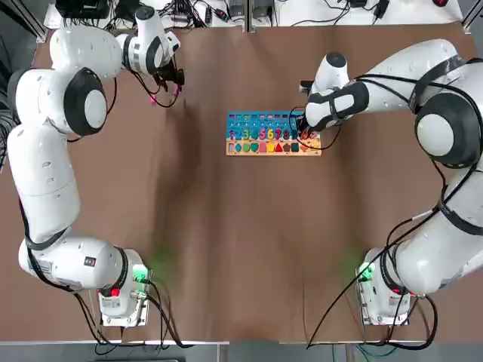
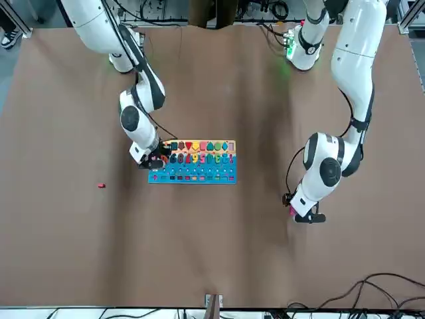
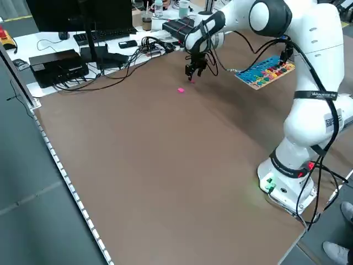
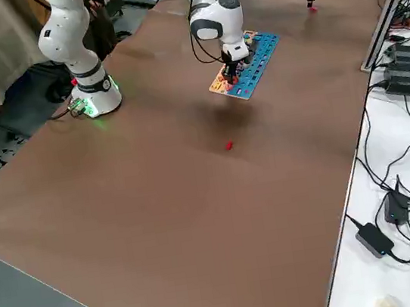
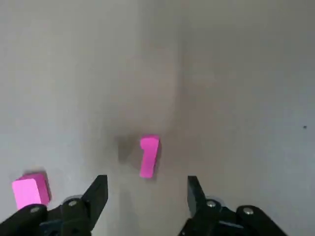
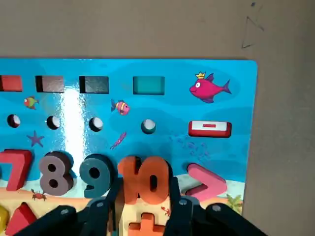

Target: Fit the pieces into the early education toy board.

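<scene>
The early education toy board (image 1: 260,121) lies at the table's far middle, blue above and wooden below. My right gripper (image 6: 142,206) is at the board's right end, shut on an orange number 10 piece (image 6: 145,179) standing in the number row. At the far left my left gripper (image 5: 147,196) hovers open just over the table, with a small pink piece (image 5: 148,156) lying between its fingertips, untouched. A second pink piece (image 5: 30,189) lies beside it. An orange-red piece (image 2: 101,185) lies alone on the table, far to the robot's right of the board.
The brown table is bare around the board (image 2: 199,174). Cables, a keyboard and black boxes (image 3: 58,66) crowd the bench beyond the far edge. Both arm bases (image 1: 121,298) stand at the near edge.
</scene>
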